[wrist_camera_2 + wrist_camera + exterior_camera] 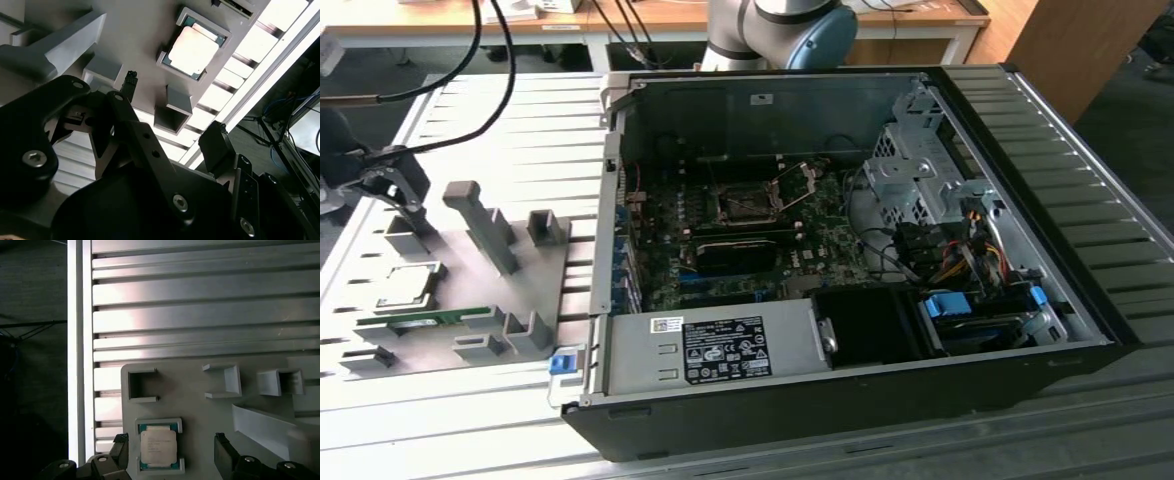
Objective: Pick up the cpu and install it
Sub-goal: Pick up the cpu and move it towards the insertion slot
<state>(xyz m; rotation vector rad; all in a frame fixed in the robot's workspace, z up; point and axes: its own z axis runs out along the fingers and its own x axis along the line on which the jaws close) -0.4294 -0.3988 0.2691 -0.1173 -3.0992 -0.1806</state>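
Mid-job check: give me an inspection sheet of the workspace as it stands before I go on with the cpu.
Surface: slatted metal table with a grey fixture tray on it.
Job's things: cpu lies flat in its tray pocket; socket sits in the open computer case, metal frame raised.
Clutter: memory stick on the tray.
Grippers: gripper open over the tray, a finger on either side of the cpu, holding nothing.
Cables: black cables hang over the table; wire bundles inside the case.
Surroundings: wooden desks behind.
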